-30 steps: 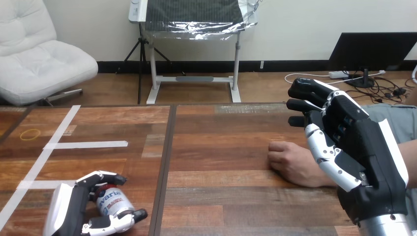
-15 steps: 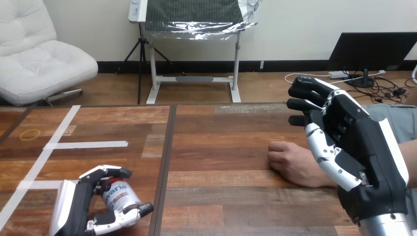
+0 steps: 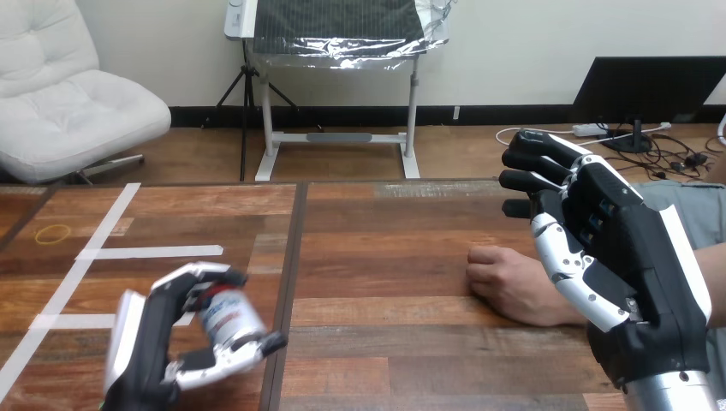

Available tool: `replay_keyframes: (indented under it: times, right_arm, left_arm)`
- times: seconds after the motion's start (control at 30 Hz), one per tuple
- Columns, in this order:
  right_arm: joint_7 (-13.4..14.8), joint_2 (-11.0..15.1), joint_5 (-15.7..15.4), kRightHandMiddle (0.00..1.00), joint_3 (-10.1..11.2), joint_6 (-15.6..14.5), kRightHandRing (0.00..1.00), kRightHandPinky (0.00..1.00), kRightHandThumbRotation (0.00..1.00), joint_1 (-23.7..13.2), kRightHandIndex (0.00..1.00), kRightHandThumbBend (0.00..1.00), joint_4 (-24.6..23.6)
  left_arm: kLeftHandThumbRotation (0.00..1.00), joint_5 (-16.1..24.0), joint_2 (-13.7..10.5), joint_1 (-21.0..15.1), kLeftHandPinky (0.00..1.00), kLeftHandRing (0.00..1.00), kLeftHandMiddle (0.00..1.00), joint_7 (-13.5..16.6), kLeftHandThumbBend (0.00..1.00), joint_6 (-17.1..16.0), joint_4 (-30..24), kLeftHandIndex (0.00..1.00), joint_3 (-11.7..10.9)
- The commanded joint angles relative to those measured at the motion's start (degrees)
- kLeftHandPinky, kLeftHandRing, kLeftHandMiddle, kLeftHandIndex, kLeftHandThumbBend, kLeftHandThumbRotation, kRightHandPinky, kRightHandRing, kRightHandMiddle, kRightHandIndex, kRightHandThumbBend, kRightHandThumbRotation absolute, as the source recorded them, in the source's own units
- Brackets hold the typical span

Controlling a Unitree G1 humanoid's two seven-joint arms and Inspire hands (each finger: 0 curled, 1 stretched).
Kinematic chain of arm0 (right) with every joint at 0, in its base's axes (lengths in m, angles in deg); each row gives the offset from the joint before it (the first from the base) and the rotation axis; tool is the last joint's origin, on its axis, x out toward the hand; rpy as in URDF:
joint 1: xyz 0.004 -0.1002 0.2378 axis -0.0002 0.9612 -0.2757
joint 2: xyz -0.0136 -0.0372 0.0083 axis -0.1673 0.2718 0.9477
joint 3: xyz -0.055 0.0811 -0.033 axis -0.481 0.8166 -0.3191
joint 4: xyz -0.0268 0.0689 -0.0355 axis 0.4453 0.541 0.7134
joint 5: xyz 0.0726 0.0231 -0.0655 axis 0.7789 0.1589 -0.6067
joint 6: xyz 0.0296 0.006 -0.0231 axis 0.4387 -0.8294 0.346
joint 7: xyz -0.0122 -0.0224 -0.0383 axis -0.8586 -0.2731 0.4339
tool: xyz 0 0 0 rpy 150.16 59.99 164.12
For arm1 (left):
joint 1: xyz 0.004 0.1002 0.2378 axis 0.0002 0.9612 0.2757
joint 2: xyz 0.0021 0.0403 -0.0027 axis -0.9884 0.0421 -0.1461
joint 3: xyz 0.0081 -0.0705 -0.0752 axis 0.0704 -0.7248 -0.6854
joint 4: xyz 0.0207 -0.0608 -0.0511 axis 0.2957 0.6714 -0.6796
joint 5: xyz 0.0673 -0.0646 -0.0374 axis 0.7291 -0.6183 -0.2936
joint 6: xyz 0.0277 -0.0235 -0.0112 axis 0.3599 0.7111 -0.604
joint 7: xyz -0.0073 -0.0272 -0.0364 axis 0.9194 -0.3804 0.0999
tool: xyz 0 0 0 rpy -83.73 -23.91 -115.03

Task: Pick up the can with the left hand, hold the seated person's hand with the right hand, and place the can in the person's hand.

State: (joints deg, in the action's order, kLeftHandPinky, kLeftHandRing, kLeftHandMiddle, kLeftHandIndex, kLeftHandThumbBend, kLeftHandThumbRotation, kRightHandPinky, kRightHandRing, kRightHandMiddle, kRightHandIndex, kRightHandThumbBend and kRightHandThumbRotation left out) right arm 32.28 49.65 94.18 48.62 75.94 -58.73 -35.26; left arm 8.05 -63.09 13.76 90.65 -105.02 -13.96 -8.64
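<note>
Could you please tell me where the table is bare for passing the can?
Bare: the middle boards between the can in the left hand and the person's hand. Crowded: the right edge, with the right hand beside it.

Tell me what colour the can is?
The can is mostly white with red and blue bits; the head view shows it.

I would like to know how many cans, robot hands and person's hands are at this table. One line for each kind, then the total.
Can: 1
Robot hands: 2, the left hand and the right hand
Person's hand: 1
Total: 4
</note>
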Motion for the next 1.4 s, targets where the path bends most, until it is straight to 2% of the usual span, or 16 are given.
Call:
replay_keyframes:
  times: [0.0, 0.47, 0.93, 1.37]
  right_arm:
    - [0.69, -0.50, -0.09, 0.77, 0.07, 1.54, 0.76, 0.70, 0.00, -3.88, 0.77, 0.03, -0.58]
    - [1.15, -0.58, -0.60, 0.76, -0.16, 1.67, 0.74, 0.68, 0.00, -3.54, 0.77, 0.04, -0.59]
    - [1.26, -0.42, -0.71, 0.79, -0.10, 2.01, 0.77, 0.69, 0.00, -3.19, 0.77, 0.05, -0.48]
    - [0.86, 0.29, -0.51, 0.81, 0.49, 1.83, 0.78, 0.70, 0.00, -2.78, 0.79, 0.09, -0.70]
  left_arm:
    - [0.07, -2.05, 0.84, -4.44, 0.41, 0.45, 0.52, -2.03, 0.76, -1.66, -8.44, 0.57, -0.16]
    - [0.10, -0.03, 1.80, -6.06, 0.42, 0.45, 0.52, -5.92, 0.74, 2.03, -16.52, 0.57, 0.41]
    - [0.07, -0.14, 3.22, -6.86, 0.42, 0.44, 0.51, -9.56, 0.74, 7.13, -22.64, 0.55, 1.04]
    - [0.01, 0.27, 3.32, -7.79, 0.42, 0.43, 0.50, -12.34, 0.73, 10.66, -26.71, 0.54, 1.20]
